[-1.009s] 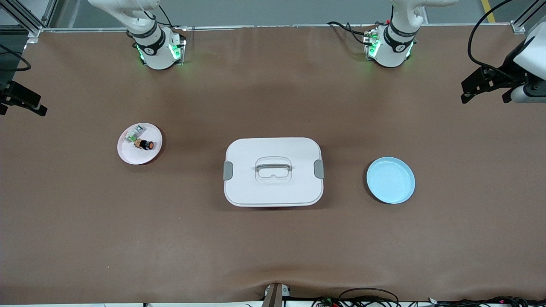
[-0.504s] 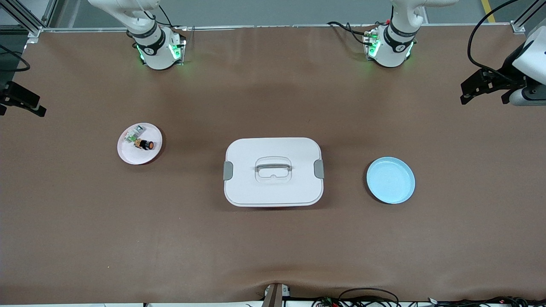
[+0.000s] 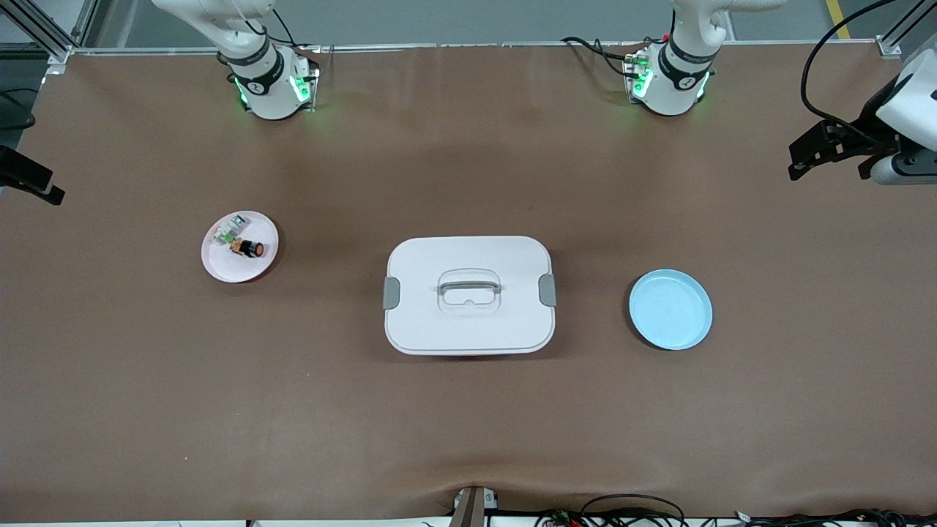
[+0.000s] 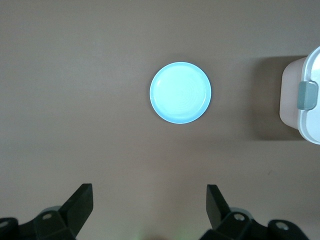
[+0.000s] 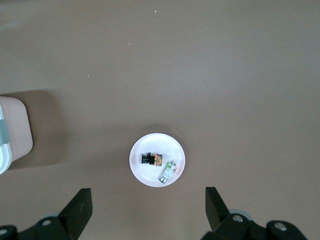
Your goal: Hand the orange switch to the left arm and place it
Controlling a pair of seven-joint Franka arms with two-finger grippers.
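The orange switch (image 3: 251, 249) (image 5: 151, 159) is a tiny black button with an orange cap. It lies on a small pale pink plate (image 3: 223, 269) (image 5: 145, 175) toward the right arm's end of the table. The white box (image 3: 468, 322) (image 4: 306, 120) (image 5: 12, 135), with grey latches, stands closed mid-table. My right gripper (image 3: 29, 183) (image 5: 148, 200) hangs high over the table beside the pink plate, open and empty. My left gripper (image 3: 829, 167) (image 4: 149, 197) hangs high over the left arm's end, open and empty.
A small green-and-clear component (image 3: 228, 233) (image 5: 169, 171) shares the pink plate with the switch. A light blue plate (image 3: 670, 309) (image 4: 180, 92) sits bare between the box and the left arm's end. Brown matting covers the table (image 3: 468, 439).
The right gripper has slid a little outward toward the edge of the front view. The left gripper has stayed where it was. Nothing on the table has moved.
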